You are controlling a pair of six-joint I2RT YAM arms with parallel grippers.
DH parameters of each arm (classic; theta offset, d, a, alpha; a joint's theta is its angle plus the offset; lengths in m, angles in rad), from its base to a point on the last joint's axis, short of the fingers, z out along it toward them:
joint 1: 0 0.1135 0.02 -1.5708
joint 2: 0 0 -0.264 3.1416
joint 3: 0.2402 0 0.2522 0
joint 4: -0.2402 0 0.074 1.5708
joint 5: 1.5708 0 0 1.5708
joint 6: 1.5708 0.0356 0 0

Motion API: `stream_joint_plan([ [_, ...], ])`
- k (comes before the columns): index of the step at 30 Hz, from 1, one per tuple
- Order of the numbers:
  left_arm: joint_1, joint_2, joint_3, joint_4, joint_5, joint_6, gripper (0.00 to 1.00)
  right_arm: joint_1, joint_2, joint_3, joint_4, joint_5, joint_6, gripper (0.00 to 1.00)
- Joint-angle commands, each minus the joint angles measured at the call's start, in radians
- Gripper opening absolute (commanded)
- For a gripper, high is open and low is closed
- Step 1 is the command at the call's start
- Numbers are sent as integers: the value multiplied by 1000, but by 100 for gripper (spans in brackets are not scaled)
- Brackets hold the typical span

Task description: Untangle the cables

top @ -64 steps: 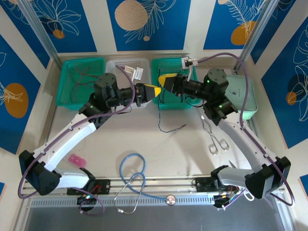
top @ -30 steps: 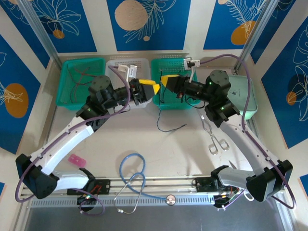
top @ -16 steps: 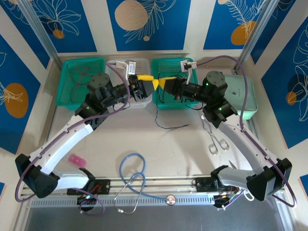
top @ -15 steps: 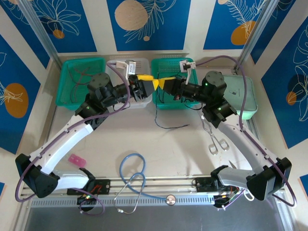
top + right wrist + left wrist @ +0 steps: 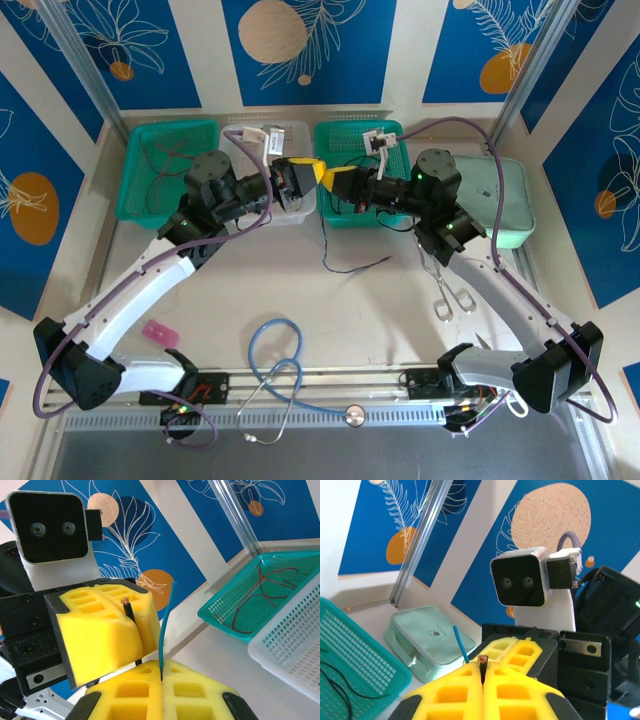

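Note:
Both grippers meet tip to tip above the gap between the white basket (image 5: 262, 133) and the middle green basket (image 5: 362, 134). My left gripper (image 5: 312, 171) (image 5: 483, 674) is shut on a black cable (image 5: 482, 659) (image 5: 129, 611), whose bare copper end sticks up between the yellow fingers. My right gripper (image 5: 334, 181) (image 5: 161, 674) is shut on a thin blue cable (image 5: 167, 622) (image 5: 460, 643) that rises from its jaws. From the grippers the two cables hang down together and trail across the table (image 5: 352, 267). Red cables (image 5: 165, 160) (image 5: 260, 592) lie in the left green basket (image 5: 150, 205).
A light-blue stethoscope (image 5: 272, 352) lies near the front edge. Metal forceps (image 5: 446, 292) rest beside the right arm, and a pink item (image 5: 158, 331) beside the left arm. A mint pouch (image 5: 512, 200) sits at the back right.
My right gripper has shut on the blue cable's end. Both grippers have shifted slightly left, and the right arm has leaned in closer to the left gripper.

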Motion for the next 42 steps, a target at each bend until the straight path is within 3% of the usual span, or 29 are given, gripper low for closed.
stream_joint_plan([
  [1,0,-35,-7,7,-33,21,0,-10,-32,13,-12,20,-25,0],
  [11,41,-98,-35,-64,-117,73,0,-70,-110,-5,-67,78,-34,0],
  [18,200,-216,-58,-231,-245,150,0,-162,-239,-30,-174,249,-48,0],
  [27,437,-330,-94,-319,-341,82,0,-262,-365,-51,-252,474,-28,0],
  [36,532,-343,-40,-338,-379,99,0,-286,-446,-53,-305,834,-19,0],
  [42,575,-357,-44,-346,-372,111,0,-356,-472,-21,-324,850,-47,0],
])
